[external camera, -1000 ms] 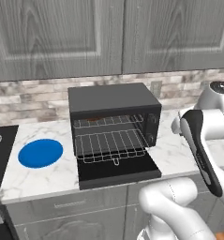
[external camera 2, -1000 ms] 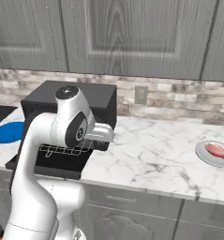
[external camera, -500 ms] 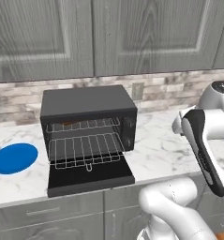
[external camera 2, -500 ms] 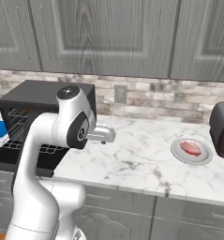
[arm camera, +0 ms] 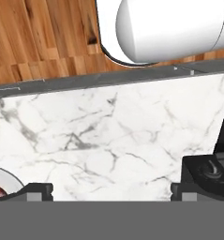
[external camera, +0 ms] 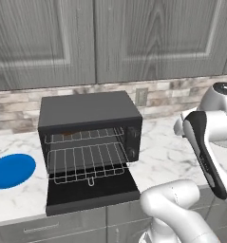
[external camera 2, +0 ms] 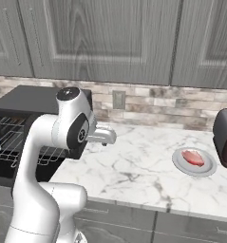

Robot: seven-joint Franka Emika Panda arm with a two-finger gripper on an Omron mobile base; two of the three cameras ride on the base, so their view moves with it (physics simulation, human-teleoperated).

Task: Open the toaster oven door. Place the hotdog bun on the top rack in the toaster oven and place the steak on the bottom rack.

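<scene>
On grey plate (external camera 2: 196,167), steak (external camera 2: 193,157); oven door (external camera: 89,192) open.

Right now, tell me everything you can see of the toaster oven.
The toaster oven is a black box with a matte dark-grey top, standing on the marble counter against the stone backsplash, right of a blue plate. Its door hangs fully open, lying flat over the counter edge. Inside, two silver wire racks show: the top rack and the bottom rack, which has a small loop at its front. A small orange-tan shape sits at the upper left, too small to identify. Two round knobs sit on the right front panel.
</scene>
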